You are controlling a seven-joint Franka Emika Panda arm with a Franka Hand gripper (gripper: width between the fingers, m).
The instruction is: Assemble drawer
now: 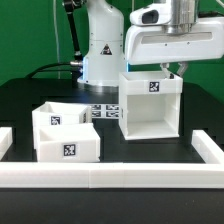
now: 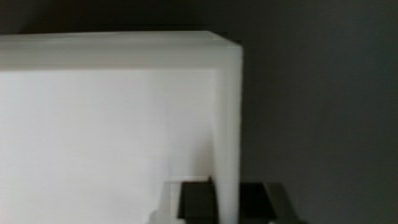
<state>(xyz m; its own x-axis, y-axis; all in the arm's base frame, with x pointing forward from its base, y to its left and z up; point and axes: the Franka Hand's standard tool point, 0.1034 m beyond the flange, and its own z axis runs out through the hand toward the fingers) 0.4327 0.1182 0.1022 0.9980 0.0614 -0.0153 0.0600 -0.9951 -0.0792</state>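
Wrist view first: my gripper (image 2: 228,192) has its two dark fingers (image 2: 196,200) either side of a thin white wall, with no gap that I can see, so I read it as pinched onto the drawer case (image 2: 107,120) at that wall's edge. In the exterior view the gripper (image 1: 172,68) sits on the upper right edge of the drawer case (image 1: 150,118). The case stands upright on the black table (image 1: 20,100) with its open face towards the camera.

The drawer tray (image 1: 65,135) lies to the exterior view's left, well apart from the case. The marker board (image 1: 104,110) lies flat on the table behind the gap between them. A white rail (image 1: 110,177) runs along the near edge.

My judgement is that I'm positioning the case so the tray can go into it later. The hold is on one thin wall, off-centre, so the case will want to swing or tip. I'd move slowly, keep it low and level, and set it down flat before letting go. I'd keep its open face clear of the rail and turned where the tray can reach it.
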